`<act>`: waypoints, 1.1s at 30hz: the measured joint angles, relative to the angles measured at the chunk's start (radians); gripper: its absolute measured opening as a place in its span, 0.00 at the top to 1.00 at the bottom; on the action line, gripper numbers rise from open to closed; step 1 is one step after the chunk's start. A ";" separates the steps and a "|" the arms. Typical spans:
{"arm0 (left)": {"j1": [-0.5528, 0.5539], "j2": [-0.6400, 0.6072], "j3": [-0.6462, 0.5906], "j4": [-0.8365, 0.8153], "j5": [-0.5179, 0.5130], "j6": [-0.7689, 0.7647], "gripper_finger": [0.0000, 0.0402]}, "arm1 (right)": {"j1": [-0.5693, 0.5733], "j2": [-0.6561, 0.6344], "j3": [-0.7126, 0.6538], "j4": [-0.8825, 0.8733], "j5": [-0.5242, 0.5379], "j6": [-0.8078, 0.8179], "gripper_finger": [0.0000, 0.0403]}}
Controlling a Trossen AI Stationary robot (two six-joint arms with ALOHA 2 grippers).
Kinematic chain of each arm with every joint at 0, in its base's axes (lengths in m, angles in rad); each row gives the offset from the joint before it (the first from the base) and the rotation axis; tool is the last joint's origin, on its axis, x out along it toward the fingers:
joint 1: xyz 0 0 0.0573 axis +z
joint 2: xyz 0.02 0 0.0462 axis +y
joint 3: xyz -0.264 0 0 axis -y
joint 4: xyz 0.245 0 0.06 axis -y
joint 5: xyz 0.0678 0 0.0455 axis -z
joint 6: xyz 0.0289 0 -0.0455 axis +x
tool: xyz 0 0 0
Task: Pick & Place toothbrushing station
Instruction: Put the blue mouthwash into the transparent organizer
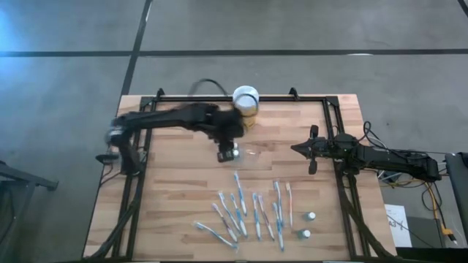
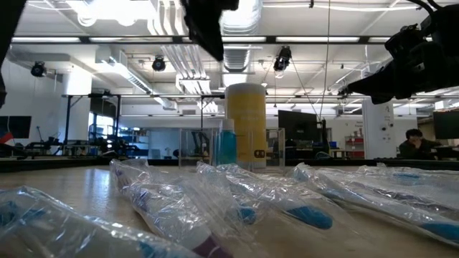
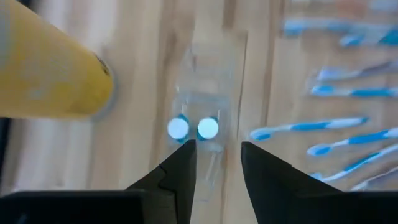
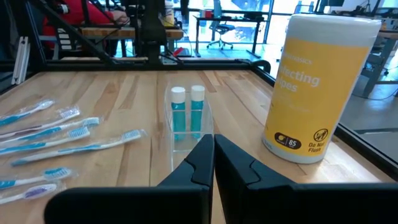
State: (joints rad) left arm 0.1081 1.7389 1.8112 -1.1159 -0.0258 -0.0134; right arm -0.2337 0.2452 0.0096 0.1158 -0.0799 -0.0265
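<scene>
A small clear holder (image 4: 186, 134) stands on the wooden table with two blue, white-capped tubes (image 3: 193, 129) upright inside it. My left gripper (image 3: 217, 168) hovers above it, open, with nothing between its fingers; the high view shows it (image 1: 228, 153) beside the holder (image 1: 250, 155). Several blue-and-white toothbrushes (image 1: 248, 212) lie flat nearer the table's front. Two small white-capped round pieces (image 1: 308, 225) sit to their right. My right gripper (image 4: 213, 149) is shut and held level at the table's right side (image 1: 295, 147), pointing at the holder.
A tall yellow jar with a white lid (image 1: 246, 101) stands at the far edge, just behind the holder (image 2: 246, 125). In the low view, toothbrushes in clear wrappers (image 2: 237, 201) fill the foreground. A black frame rail (image 1: 219, 96) runs around the table's edges.
</scene>
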 joint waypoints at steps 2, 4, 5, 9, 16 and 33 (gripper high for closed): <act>0.000 -0.100 -0.077 0.077 -0.019 -0.011 0.68 | 0.000 0.000 0.000 -0.001 -0.001 0.000 0.98; 0.000 -0.215 -0.185 0.174 -0.050 -0.037 0.69 | 0.000 0.000 0.000 -0.001 -0.001 0.000 0.98; 0.002 -0.277 -0.249 0.228 -0.064 -0.045 0.69 | 0.000 0.000 0.000 -0.001 -0.001 0.000 0.98; 0.004 -0.536 -0.547 0.484 -0.038 -0.027 0.76 | 0.000 0.000 0.000 -0.002 -0.002 0.005 0.98; 0.005 -0.892 -0.976 0.868 0.069 -0.029 0.97 | 0.000 0.000 0.000 0.011 -0.002 0.005 0.98; 0.007 -1.225 -1.432 1.149 0.014 0.023 0.99 | 0.000 0.000 0.000 0.042 -0.002 0.024 0.98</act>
State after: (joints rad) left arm 0.1156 0.5141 0.3788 0.0327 -0.0122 0.0099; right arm -0.2337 0.2451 0.0097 0.1581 -0.0818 -0.0025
